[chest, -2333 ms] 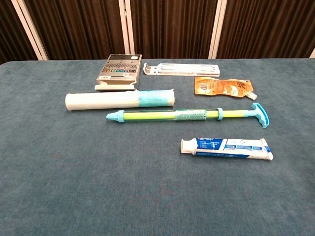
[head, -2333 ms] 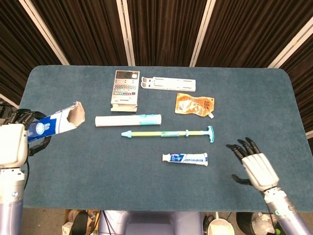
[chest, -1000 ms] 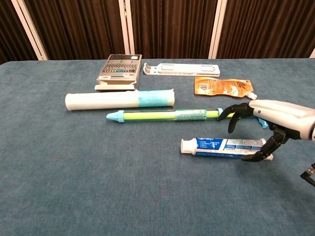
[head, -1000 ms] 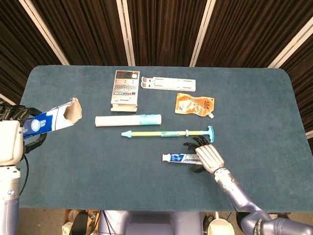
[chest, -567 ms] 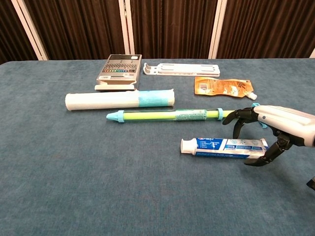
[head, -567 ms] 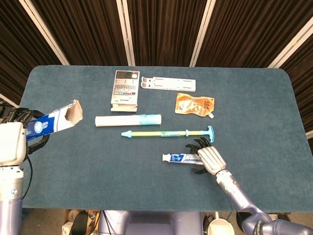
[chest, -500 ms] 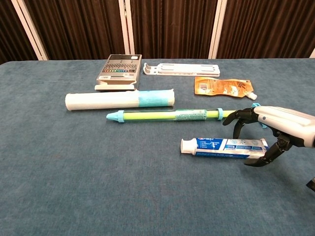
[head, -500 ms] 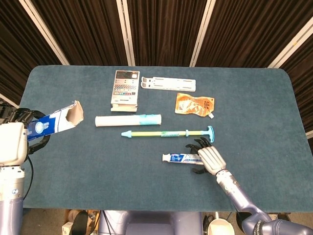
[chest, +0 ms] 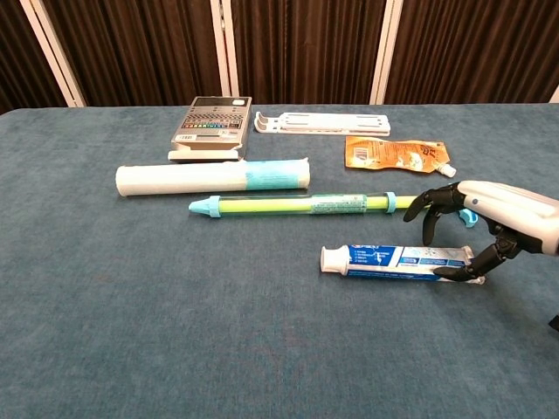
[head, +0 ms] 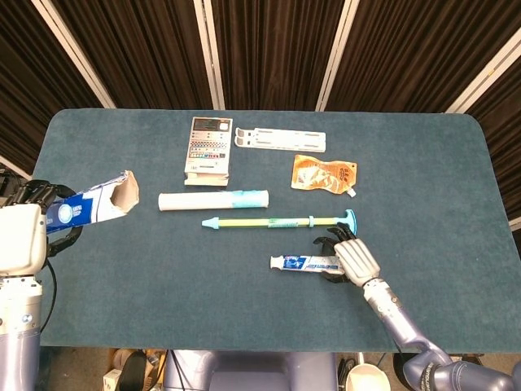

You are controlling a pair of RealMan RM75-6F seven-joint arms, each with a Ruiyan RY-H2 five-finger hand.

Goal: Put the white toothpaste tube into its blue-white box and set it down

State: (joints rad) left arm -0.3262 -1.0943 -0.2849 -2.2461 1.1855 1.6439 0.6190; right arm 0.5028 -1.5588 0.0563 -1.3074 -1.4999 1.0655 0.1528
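Pickup of the toothpaste tube (chest: 400,261) is not yet done: it lies flat on the table (head: 456,187), the right hand (chest: 489,223) arched over its crimped end, fingers apart, nothing held. Closure and lifting are required next. The box (head: 88,206), open-mouthed, is gripped by the left hand (head: 20,236), which is cut off at the frame edge; thumb contact cannot be told.

White robot hand (chest: 489,218), black fingers (chest: 434,209)

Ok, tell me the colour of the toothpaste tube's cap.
White; the toothpaste tube cap shows best in the chest view.
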